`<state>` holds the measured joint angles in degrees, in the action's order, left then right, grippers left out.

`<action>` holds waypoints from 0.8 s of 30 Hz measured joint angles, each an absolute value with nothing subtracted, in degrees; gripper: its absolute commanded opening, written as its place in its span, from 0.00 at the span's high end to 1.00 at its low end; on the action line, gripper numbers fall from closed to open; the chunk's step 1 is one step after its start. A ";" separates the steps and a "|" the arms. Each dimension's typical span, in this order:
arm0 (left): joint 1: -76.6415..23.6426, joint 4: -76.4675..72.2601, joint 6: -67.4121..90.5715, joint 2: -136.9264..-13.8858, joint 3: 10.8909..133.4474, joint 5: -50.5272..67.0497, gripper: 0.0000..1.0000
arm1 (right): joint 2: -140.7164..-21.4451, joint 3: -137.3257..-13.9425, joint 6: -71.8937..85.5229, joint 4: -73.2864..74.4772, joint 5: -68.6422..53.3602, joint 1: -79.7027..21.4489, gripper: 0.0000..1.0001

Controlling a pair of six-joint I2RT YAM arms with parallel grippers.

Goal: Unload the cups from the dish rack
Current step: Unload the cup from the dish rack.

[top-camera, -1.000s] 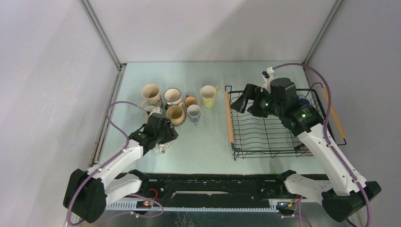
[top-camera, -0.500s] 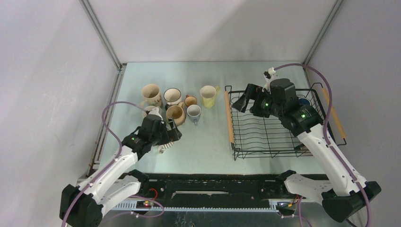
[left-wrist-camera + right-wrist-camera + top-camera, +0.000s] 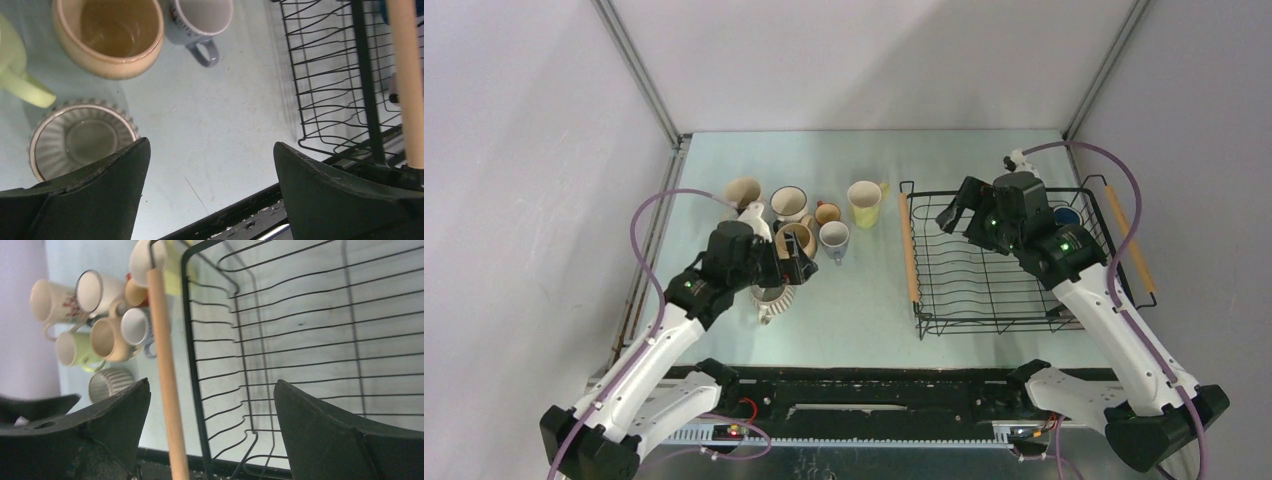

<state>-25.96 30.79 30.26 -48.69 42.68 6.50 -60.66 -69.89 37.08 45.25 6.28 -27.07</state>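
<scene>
Several cups stand on the table left of the dish rack (image 3: pixel 916 262). Among them are a yellow cup (image 3: pixel 864 204), a grey cup (image 3: pixel 834 238), a tan cup (image 3: pixel 117 35) and a cream ribbed cup (image 3: pixel 771 298). The ribbed cup (image 3: pixel 80 142) sits upright just left of my left gripper (image 3: pixel 211 145), which hangs open above bare table with nothing in it. My right gripper (image 3: pixel 211 385) is open over the rack's left part, empty, near the wooden handle (image 3: pixel 162 365). A dark blue cup (image 3: pixel 1068 215) shows at the rack's far right, half hidden by the right arm.
The rack's second wooden handle (image 3: pixel 1129 240) runs along its right side. Metal frame rails (image 3: pixel 649 250) edge the table on the left. The black base rail (image 3: pixel 874 385) lies along the near edge.
My left gripper has opened and let go of the cream ribbed cup, then lifted away; the cup now stands on the table. The right gripper has shifted slightly right over the rack.
</scene>
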 measured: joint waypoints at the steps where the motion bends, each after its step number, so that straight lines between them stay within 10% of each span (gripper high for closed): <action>1: -25.96 30.96 29.45 -48.73 43.66 6.94 0.00 | -60.66 -69.89 37.67 45.91 7.77 -26.65 0.00; 24: -26.37 32.08 21.85 -57.67 50.68 11.84 0.00 | -60.27 -64.36 54.04 62.98 31.88 -2.04 0.00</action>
<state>-26.37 32.08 21.85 -57.67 50.68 11.84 -60.27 -64.36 54.04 62.98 31.88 -2.04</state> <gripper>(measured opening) 0.996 0.993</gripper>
